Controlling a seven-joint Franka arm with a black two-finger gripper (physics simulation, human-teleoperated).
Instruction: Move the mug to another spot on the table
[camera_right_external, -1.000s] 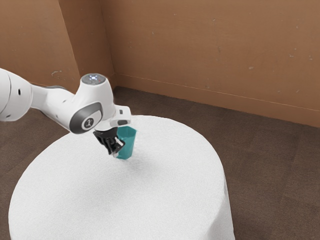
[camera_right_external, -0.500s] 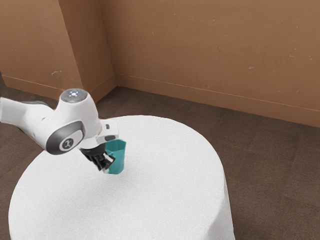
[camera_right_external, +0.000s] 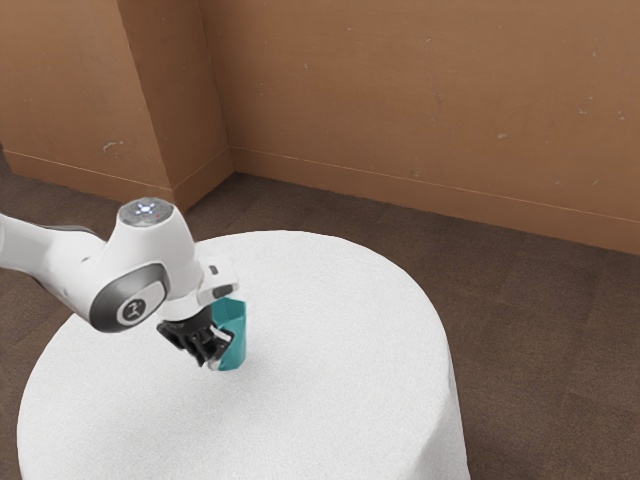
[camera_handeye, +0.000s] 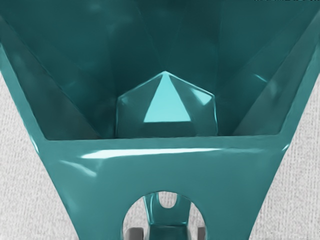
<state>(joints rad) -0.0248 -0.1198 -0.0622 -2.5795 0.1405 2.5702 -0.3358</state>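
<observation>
The arm is being extended in from the exterior view's left, with its wrist being bent downward. The gripper is being pointed down, its fingers being clamped on the mug.

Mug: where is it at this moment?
The mug is held in the gripper, toward the exterior view's left of the white table.
</observation>
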